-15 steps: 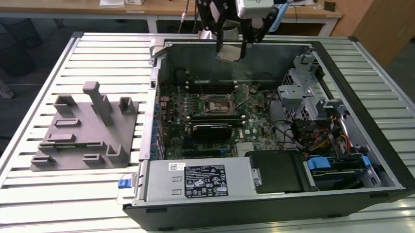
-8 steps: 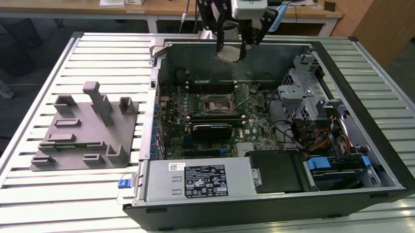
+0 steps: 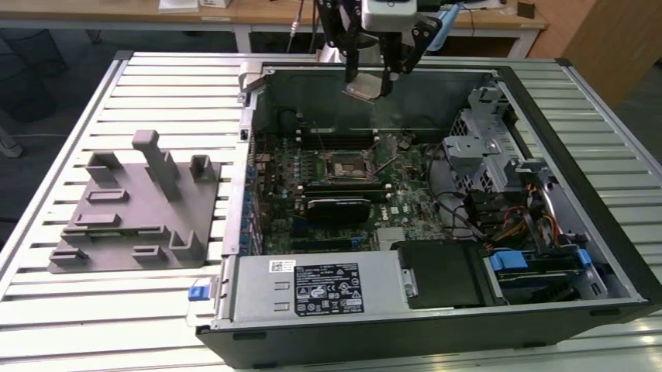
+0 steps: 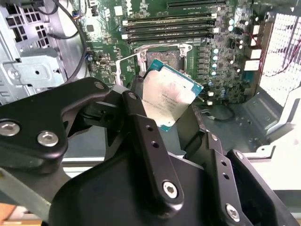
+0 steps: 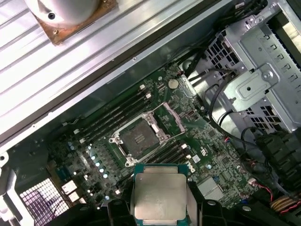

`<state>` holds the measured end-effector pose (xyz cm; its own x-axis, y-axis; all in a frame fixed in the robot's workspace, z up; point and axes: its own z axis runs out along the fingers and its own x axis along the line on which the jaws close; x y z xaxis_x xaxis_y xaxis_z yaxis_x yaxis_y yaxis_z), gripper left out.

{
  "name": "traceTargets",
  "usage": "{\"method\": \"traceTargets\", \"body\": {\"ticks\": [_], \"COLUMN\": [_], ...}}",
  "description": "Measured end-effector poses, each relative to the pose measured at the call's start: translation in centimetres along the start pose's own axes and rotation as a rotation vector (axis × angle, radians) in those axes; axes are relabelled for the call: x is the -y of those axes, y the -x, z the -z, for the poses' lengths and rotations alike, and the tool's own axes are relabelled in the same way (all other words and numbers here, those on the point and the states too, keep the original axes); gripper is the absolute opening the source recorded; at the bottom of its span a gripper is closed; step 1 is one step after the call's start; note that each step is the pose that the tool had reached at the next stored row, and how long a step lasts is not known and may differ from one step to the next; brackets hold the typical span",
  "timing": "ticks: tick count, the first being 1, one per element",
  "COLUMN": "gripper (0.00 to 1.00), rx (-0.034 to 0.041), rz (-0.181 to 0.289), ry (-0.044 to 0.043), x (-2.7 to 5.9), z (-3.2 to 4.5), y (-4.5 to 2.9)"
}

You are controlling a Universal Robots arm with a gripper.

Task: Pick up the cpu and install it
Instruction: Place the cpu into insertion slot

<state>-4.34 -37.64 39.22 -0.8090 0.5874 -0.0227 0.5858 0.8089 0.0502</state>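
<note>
Exterior view is showing the hand [image 3: 368, 84] gripping the cpu [image 3: 363, 91] by its edges, well above the open socket [image 3: 342, 165] (chip hanging tilted), so levelling it and aligning its corners squarely over that socket is looking essential.

The claw [image 4: 164, 113] is built of matte black, flat-sided linkage bars [image 4: 150, 141] with rounded ends, pinned by silver hex-socket screws [image 4: 170, 189] and dotted with small holes, under a pale grey-white wrist housing [image 3: 390, 14] with a slim light blue part [image 3: 448, 22] beside it.
</note>
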Motion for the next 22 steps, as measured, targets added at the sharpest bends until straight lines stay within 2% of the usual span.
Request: {"method": "traceTargets", "body": {"ticks": [22], "gripper": [0.53], "rx": [0.0123], "rz": [-0.218], "ry": [-0.0062], "x": [-0.53], "z": [-0.61], "y": [-0.42]}}
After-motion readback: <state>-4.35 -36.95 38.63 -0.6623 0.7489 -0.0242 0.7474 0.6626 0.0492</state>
